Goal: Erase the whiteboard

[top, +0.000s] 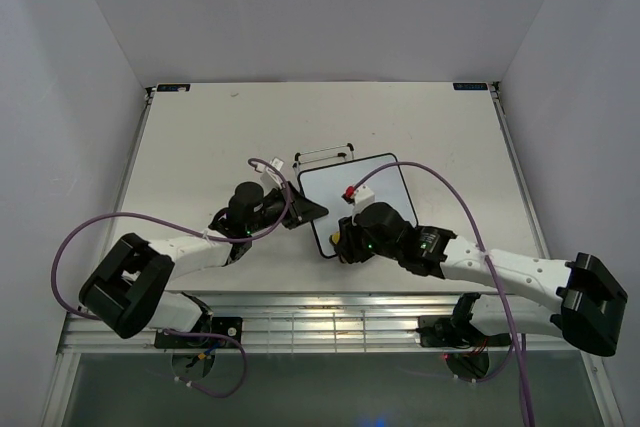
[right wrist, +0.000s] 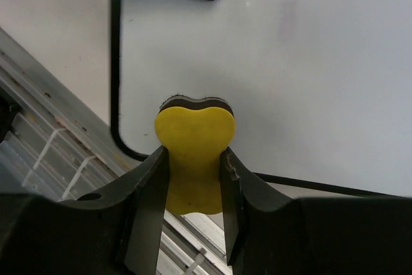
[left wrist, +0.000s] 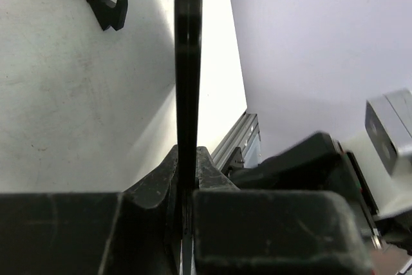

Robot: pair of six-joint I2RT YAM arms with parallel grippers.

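Starting with the whiteboard [top: 365, 202]: held up at a tilt over the table [top: 200, 137] toward its near edge, between the two arms, with a wire stand [top: 325, 155] poking out at the far side. Probably light, thin and stiff, with a slick face, so likely to skate across the table under a wipe unless pinned. Best taken by the black frame at an edge, never by the writing face. Held that way now: left gripper [left wrist: 187, 172] with jaws pressed together on the board's left frame edge, seen edge-on from the left wrist. Over the near left corner, right gripper [right wrist: 193, 181] with jaws pinching a yellow eraser [right wrist: 194, 140], made in a heart shape. Dark felt side at or just off the white surface; cannot tell which. Faint pinkish smudge farther up the board in the right wrist view, perhaps leftover ink. Judged as mid-wipe, calling for moderate downward pressure.
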